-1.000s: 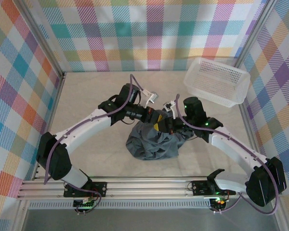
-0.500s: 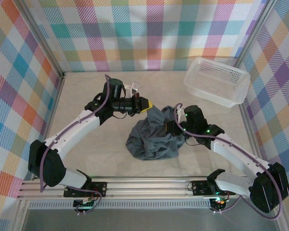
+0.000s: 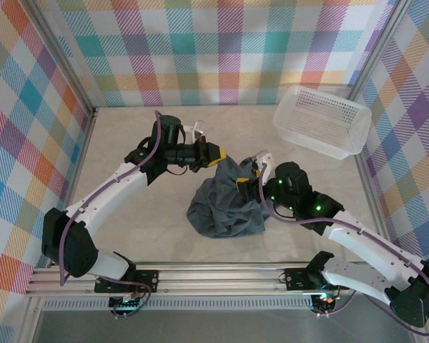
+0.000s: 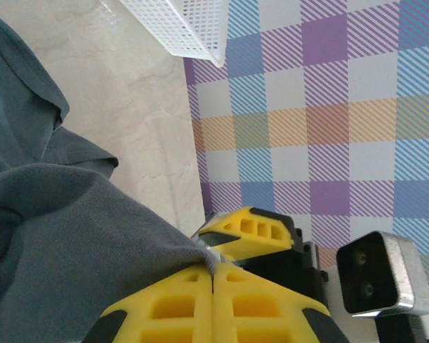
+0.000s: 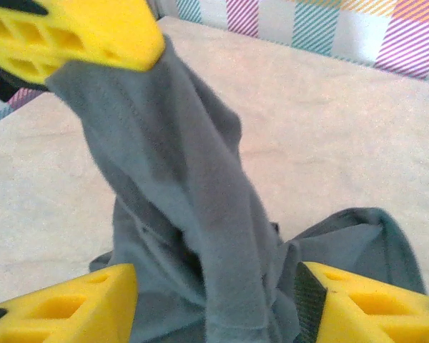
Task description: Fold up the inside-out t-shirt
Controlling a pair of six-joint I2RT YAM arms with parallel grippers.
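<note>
inside-out t-shirt (image 3: 225, 213): top view; a crumpled dark grey heap on the table (image 3: 129, 150), well apart from the white mesh basket (image 3: 320, 123) and nearer the arm bases than it is; one corner is drawn up out of the heap, on the part facing away from the bases
left gripper (image 3: 218, 155): top view; at that raised corner, farther from the basket than the right gripper is
right gripper (image 3: 252, 168): top view; over the heap's basket-side edge, close beside the left gripper
left wrist view: the left gripper's yellow pads are pressed together on a fold of grey cloth; the cloth runs taut away from them; a corner of the basket lies well beyond the cloth
right wrist view: its own fingers (image 5: 64, 300) stand well apart; a hanging strip of shirt passes between them, clamped by neither, so this gripper holds nothing; the strip's top is pinched in the other arm's yellow pads
risk, slip: the shirt hangs from one small pinch; a further pull could draw the cloth out of it
risk, wrong layer: the strip looks doubled and twisted; closing there may catch several layers and keep the shirt bunched
risk, contact: the grippers are close; a careless move could knock them together
</note>
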